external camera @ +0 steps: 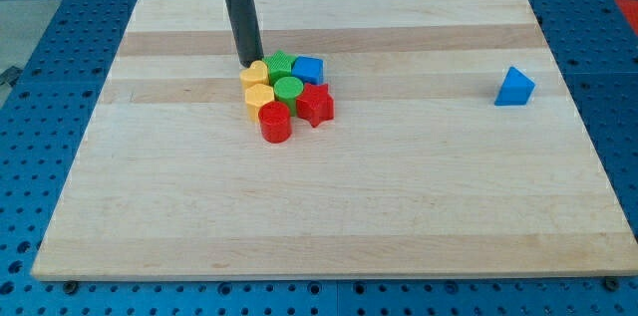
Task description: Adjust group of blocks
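Seven blocks clustered on board (419,216); my tip (245,63) touching yellow block (254,75); blue triangular block (514,88) apart

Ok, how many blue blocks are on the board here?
2. One blue cube sits at the top right of the cluster, beside the green star. One blue triangular block stands alone toward the view's right. None seems hidden. My tip is at the cluster's top left.

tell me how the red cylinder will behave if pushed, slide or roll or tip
The red cylinder stands upright on its flat end, so it should slide, not roll. It looks squat, so tipping seems unlikely. It touches the green cylinder, which would probably shift too.
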### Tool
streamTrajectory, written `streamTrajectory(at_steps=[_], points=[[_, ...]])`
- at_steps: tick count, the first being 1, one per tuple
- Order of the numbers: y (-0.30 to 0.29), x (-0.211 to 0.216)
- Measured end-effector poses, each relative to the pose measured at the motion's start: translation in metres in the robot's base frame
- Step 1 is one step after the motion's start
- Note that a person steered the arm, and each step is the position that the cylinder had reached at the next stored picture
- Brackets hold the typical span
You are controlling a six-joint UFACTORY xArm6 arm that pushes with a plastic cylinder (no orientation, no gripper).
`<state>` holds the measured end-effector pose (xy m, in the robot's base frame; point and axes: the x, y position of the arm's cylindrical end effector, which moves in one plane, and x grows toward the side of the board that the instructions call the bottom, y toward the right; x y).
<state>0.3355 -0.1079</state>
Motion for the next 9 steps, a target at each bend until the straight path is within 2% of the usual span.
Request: streamTrajectory(at_steps=[3,4,5,6,7,9], points=[[0.011,0.023],[0.011,-0.004],[0.046,-0.016],[0.126,-0.011],[0.197,0.015],[0.216,0.115]])
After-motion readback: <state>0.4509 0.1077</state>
